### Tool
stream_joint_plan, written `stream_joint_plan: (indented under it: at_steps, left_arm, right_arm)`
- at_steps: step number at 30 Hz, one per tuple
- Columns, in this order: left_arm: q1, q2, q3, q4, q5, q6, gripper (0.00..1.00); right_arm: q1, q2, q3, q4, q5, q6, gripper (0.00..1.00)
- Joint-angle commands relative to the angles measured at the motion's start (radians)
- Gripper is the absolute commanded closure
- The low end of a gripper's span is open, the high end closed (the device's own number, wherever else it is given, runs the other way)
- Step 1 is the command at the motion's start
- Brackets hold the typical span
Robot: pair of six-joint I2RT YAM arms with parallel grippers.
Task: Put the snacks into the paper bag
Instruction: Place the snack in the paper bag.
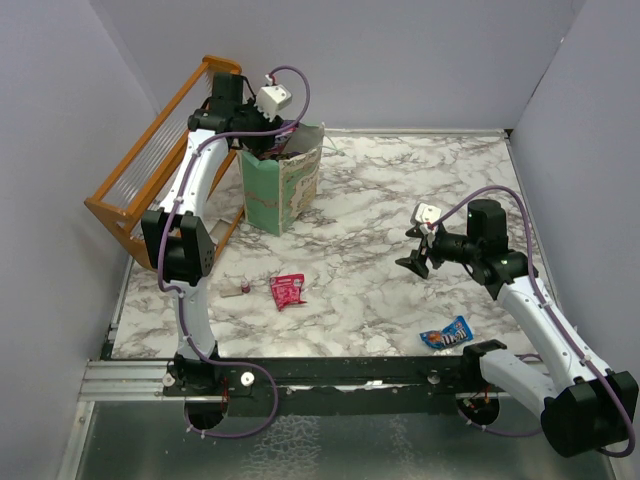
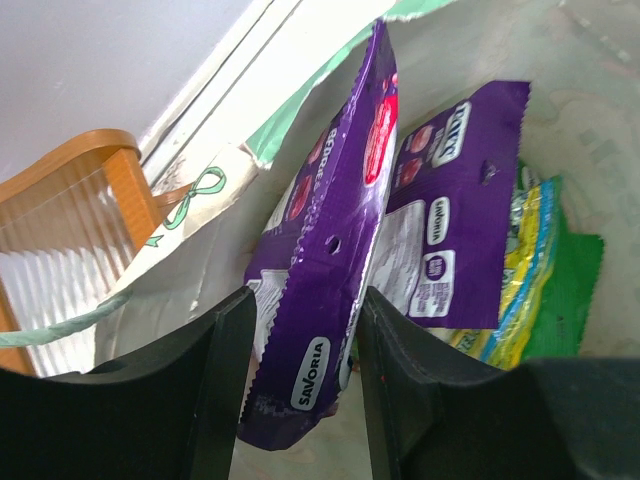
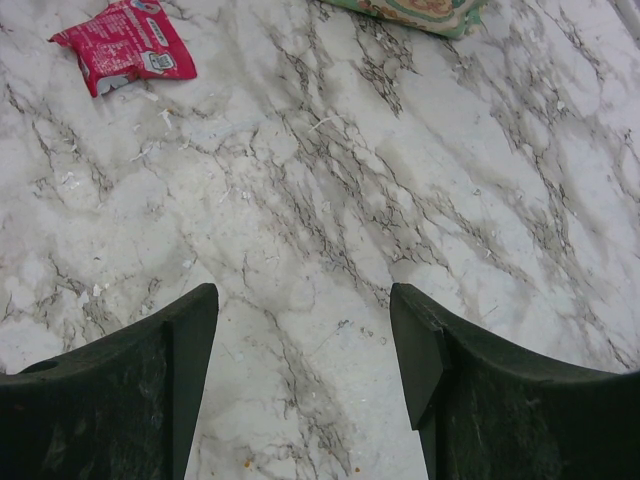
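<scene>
The mint-green and cream paper bag [image 1: 285, 190] stands at the back left. My left gripper [image 1: 265, 140] hangs over its mouth. In the left wrist view the gripper [image 2: 305, 330] is open, and a purple packet [image 2: 335, 250] stands on edge between the jaws, against both fingers. Inside the bag lie another purple packet [image 2: 455, 200], a yellow-green one [image 2: 520, 270] and a green one [image 2: 570, 290]. A red packet [image 1: 288, 290] and a blue packet [image 1: 447, 334] lie on the table. My right gripper [image 1: 415, 262] is open and empty above bare marble [image 3: 305, 320].
The orange slatted rack [image 1: 150, 180] leans against the left wall behind the bag. A tiny red-capped tube [image 1: 243, 289] lies left of the red packet. The red packet [image 3: 128, 42] and the bag's base [image 3: 415, 10] show at the top of the right wrist view.
</scene>
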Motion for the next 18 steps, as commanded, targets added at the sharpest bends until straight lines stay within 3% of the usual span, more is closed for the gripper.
stream_joint_plan:
  at_steps: [1, 6, 10, 18]
  left_arm:
    - [0.009, -0.067, 0.01, 0.056, 0.097, -0.08, 0.6]
    - [0.008, -0.063, 0.001, 0.078, 0.063, -0.081, 0.74]
    - [0.008, -0.053, -0.009, 0.068, 0.027, -0.062, 0.92]
    - [0.007, -0.007, 0.006, -0.047, -0.062, -0.003, 0.96]
  right_arm:
    - [-0.008, 0.004, -0.011, 0.017, 0.006, -0.007, 0.3]
    - [-0.008, 0.005, -0.011, 0.016, 0.006, -0.008, 0.3]
    - [-0.007, 0.007, -0.011, 0.016, 0.007, -0.01, 0.3]
    - [-0.007, 0.013, -0.011, 0.017, 0.008, -0.01, 0.3]
